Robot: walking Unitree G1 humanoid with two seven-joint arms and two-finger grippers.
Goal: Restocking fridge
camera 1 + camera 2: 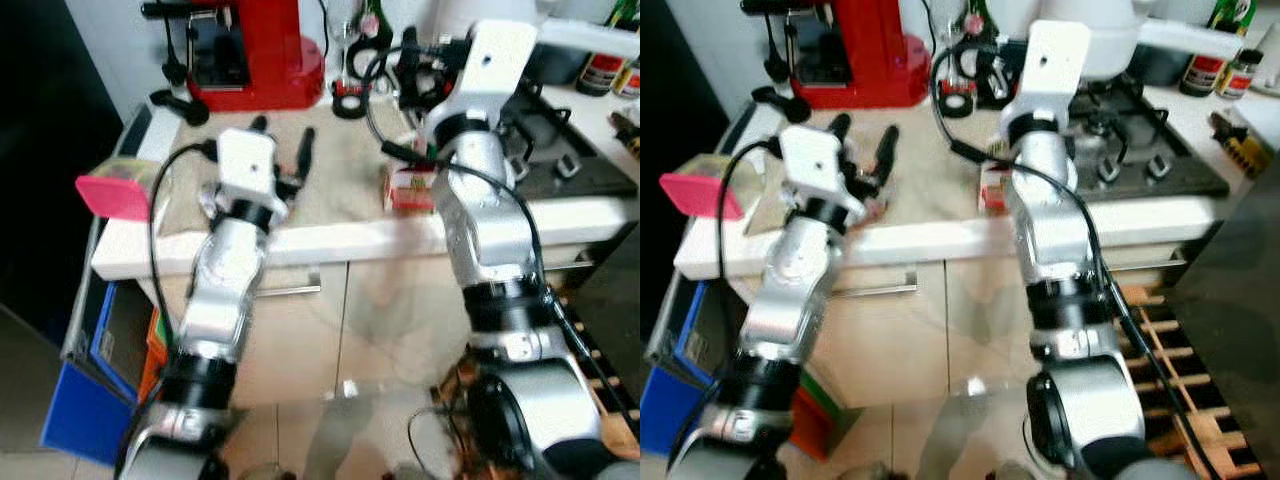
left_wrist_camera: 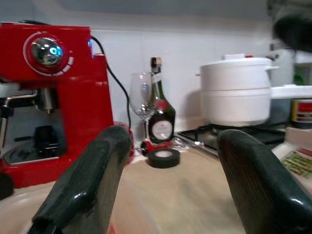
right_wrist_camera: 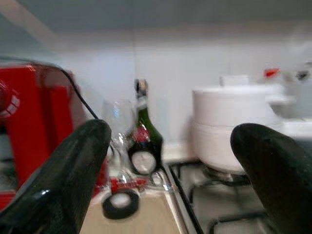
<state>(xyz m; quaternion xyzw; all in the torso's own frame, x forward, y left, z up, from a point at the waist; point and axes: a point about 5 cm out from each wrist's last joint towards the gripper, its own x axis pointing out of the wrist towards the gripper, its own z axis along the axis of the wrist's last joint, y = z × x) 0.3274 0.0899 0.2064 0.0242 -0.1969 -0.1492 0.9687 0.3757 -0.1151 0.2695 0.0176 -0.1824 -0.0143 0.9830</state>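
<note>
A small red, white and green carton [image 1: 409,187] stands upright on the beige counter [image 1: 340,165], near its front edge. My left gripper [image 1: 283,138] hovers low over the counter to the left of the carton, open and empty, its fingers [image 2: 92,185] pointing toward the back wall. My right gripper [image 1: 388,62] is raised above the counter's back, behind the carton; it is open too, with nothing between its fingers [image 3: 68,175]. The right forearm partly covers the carton.
A red coffee machine [image 1: 255,50], a black tape roll [image 1: 347,103], a wine glass [image 2: 143,97] and a dark bottle [image 2: 161,122] line the back. A white pot [image 2: 236,97] sits on the gas hob [image 1: 550,140]. A pink-lidded tub [image 1: 118,190] overhangs the counter's left end.
</note>
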